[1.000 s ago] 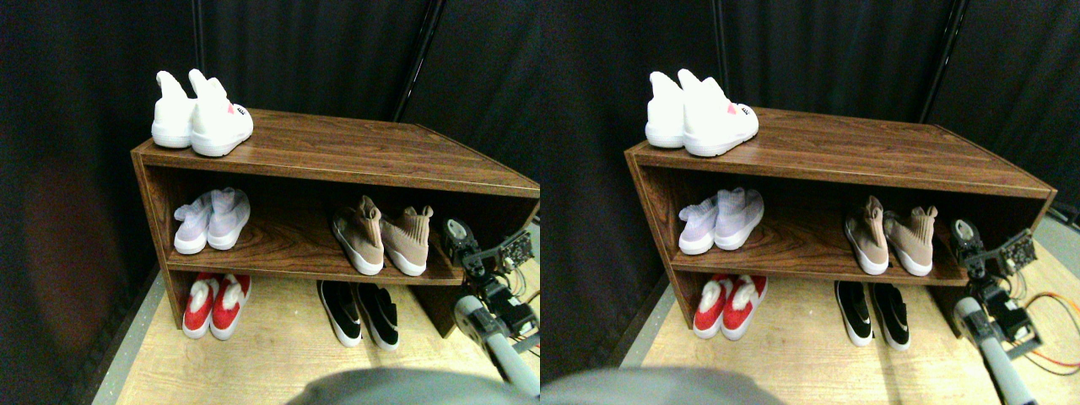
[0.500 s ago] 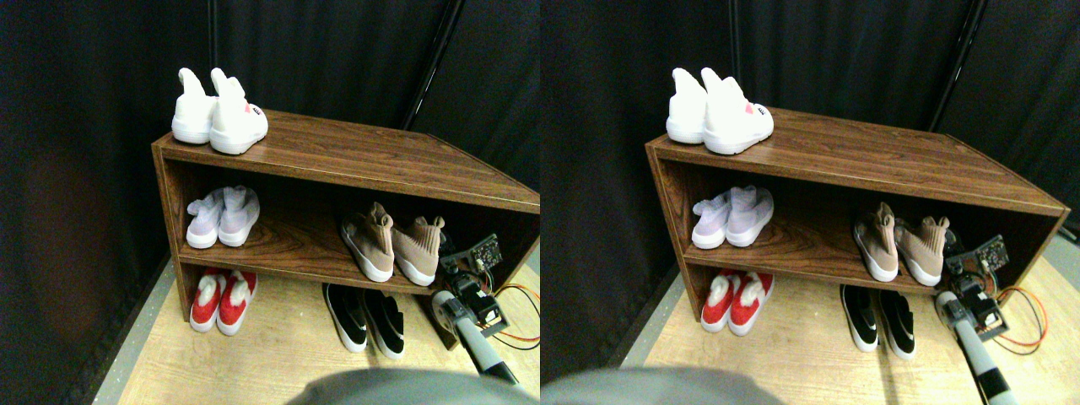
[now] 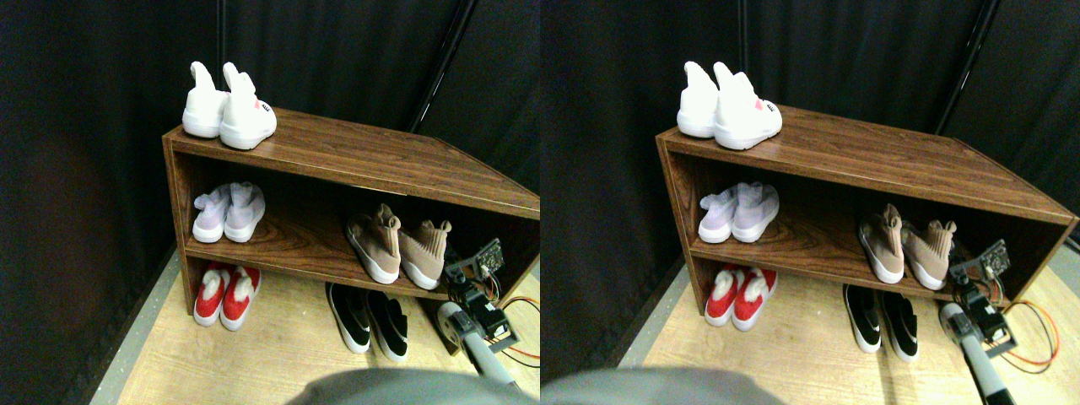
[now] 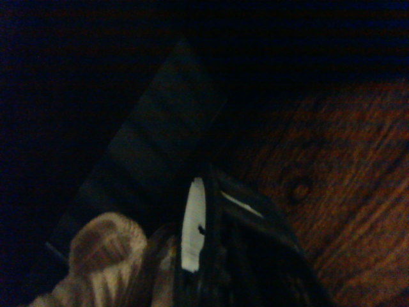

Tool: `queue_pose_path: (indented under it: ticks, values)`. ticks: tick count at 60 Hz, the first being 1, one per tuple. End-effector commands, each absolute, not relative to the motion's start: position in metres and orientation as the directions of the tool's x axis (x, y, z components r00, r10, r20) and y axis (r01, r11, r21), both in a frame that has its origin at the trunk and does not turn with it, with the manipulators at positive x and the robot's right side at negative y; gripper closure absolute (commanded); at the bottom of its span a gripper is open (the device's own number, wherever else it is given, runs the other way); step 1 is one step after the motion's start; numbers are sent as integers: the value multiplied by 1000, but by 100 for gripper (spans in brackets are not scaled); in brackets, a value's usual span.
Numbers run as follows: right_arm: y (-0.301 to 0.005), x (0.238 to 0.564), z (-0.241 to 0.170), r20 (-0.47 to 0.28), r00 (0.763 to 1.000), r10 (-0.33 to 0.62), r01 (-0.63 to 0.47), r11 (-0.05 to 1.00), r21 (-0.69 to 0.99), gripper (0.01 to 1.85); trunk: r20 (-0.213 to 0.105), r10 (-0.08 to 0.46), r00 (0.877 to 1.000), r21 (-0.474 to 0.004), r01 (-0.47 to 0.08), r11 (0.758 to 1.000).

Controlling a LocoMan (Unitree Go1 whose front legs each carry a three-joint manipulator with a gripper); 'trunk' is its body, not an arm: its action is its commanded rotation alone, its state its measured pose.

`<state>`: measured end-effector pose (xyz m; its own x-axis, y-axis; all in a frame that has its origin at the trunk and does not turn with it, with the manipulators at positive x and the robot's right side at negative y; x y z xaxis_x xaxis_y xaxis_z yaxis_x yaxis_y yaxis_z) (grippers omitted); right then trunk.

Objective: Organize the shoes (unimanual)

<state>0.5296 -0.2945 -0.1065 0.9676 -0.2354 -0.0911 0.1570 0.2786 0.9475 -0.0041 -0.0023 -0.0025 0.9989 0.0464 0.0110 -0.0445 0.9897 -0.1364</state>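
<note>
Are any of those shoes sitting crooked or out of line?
Yes, the tan pair on the middle shelf: its shoes splay apart at the toes, while the white, lilac, red and black pairs sit neatly side by side.

My pincer [image 3: 460, 272] has come lower and now sits just beside the right tan shoe [image 3: 424, 253] on the shelf.
</note>
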Motion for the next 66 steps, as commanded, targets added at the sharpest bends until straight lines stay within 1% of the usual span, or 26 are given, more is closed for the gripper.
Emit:
queue_pose_path:
  ticks: [1, 10, 20, 23, 25, 36, 39, 51, 54, 56, 62, 64, 66]
  values:
    - [-288, 527, -108, -132, 968, -215, 190, 278, 942, 180, -13, 58, 998, -146, -59, 987]
    - [-279, 525, -106, -133, 964, -230, 199, 294, 935, 180, -16, 58, 998, -152, -60, 987]
    - [-270, 525, -105, -146, 968, -206, 202, 282, 938, 180, -20, 61, 998, -157, -64, 985]
    - [-267, 526, -105, -160, 970, -182, 203, 254, 946, 180, -22, 62, 998, -159, -65, 985]
    - [-265, 526, -105, -165, 972, -169, 205, 255, 945, 180, -24, 63, 998, -159, -66, 985]
    - [-255, 527, -105, -171, 971, -169, 212, 266, 940, 180, -28, 65, 998, -160, -69, 985]
    - [-256, 528, -105, -173, 972, -158, 210, 257, 943, 180, -28, 65, 997, -159, -69, 985]
    - [-261, 530, -107, -174, 967, -188, 221, 267, 938, 180, -32, 60, 998, -151, -64, 986]
    - [-264, 532, -108, -168, 960, -223, 231, 296, 927, 180, -32, 54, 998, -146, -58, 988]
    - [-267, 534, -109, -152, 967, -204, 212, 318, 924, 180, -32, 54, 998, -146, -58, 988]
    - [-272, 536, -109, -141, 968, -207, 204, 325, 923, 180, -31, 42, 999, -135, -46, 990]
    - [-276, 536, -108, -138, 962, -234, 216, 350, 911, 180, -31, 42, 999, -135, -46, 990]
    - [-280, 537, -107, -129, 967, -221, 202, 352, 914, 180, -31, 37, 999, -131, -41, 990]
